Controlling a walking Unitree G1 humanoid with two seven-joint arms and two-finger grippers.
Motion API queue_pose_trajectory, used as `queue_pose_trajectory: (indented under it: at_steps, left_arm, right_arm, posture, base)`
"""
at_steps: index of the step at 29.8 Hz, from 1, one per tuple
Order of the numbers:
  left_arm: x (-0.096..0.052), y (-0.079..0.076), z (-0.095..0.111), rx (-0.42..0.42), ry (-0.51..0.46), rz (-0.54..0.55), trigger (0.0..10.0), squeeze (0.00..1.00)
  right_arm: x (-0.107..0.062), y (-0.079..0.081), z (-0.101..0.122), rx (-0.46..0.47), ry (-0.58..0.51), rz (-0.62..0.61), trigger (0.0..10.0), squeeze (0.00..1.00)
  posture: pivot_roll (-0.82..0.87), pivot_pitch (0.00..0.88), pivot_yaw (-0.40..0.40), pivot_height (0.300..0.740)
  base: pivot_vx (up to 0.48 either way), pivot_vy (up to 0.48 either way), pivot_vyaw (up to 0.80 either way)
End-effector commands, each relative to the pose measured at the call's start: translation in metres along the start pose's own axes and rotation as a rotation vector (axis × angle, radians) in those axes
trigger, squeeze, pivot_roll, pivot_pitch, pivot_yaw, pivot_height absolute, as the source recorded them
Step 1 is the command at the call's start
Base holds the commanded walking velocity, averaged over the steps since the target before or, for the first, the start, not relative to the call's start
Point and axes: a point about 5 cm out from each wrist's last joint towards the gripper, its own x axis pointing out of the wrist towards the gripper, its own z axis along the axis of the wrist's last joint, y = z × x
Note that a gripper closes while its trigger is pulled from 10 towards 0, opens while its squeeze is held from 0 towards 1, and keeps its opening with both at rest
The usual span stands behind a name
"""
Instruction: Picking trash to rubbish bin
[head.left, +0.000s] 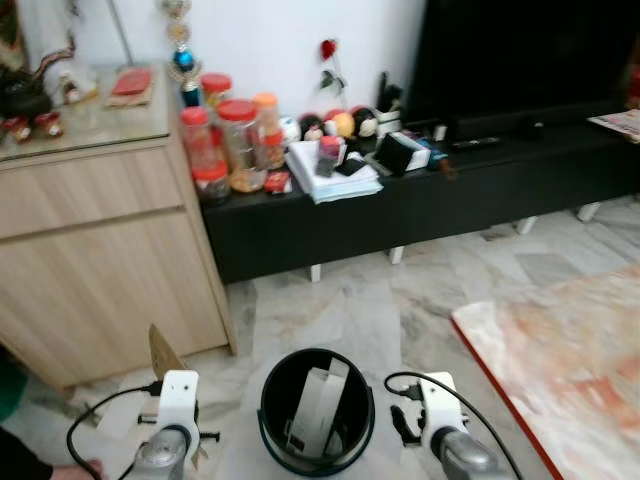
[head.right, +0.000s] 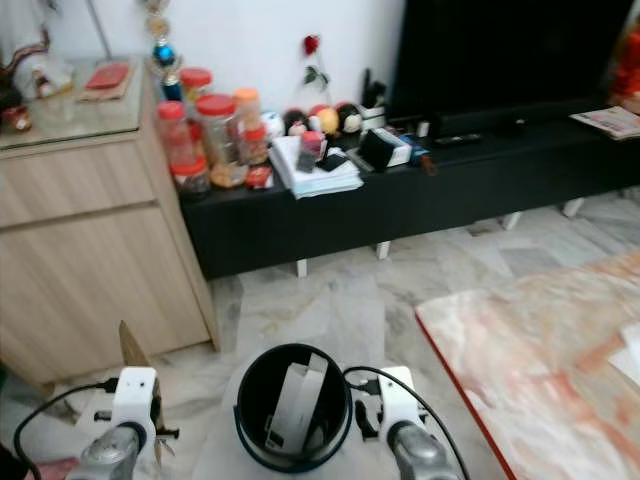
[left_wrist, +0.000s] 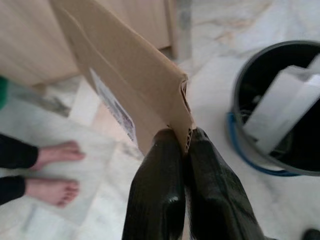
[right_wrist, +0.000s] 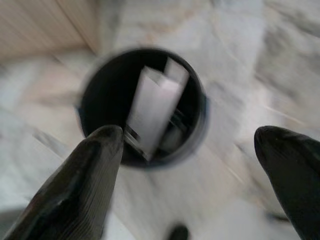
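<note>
Standing on the marble floor (head.left: 330, 300) is one black rubbish bin (head.left: 316, 412), with two pale flat pieces (head.left: 315, 405) leaning inside it. The left end effector (left_wrist: 186, 145) is to the left of the bin, its two fingers pressed together on the edge of one cardboard piece (left_wrist: 125, 85), held upright. The right end effector (right_wrist: 195, 165) hangs to the right of the bin with its two fingers spread wide. Two bare feet (left_wrist: 52, 172) of a person are further left of the bin.

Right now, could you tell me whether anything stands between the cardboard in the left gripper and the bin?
Nothing visible does. The left gripper holds the cardboard beside the bin, with bare floor between.
</note>
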Motion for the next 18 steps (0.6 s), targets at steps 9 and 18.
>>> queue_pose_trajectory:
  at_steps: [9, 18]
  left_arm:
    - [0.003, -0.01, 0.011, -0.004, -0.035, -0.039, 10.0, 0.0]
    - [0.007, -0.024, 0.031, 0.014, -0.107, -0.128, 10.0, 0.0]
  right_arm:
    - [-0.003, -0.013, -0.003, -0.012, 0.01, -0.03, 10.0, 0.0]
    - [-0.002, -0.012, 0.001, -0.07, -0.001, -0.005, 10.0, 0.0]
  posture:
    - [0.0, 0.0, 0.0, 0.74]
    - [0.0, 0.0, -0.002, 0.74]
  base:
    - [0.359, 0.0, 0.0]
    - [0.243, 0.0, 0.0]
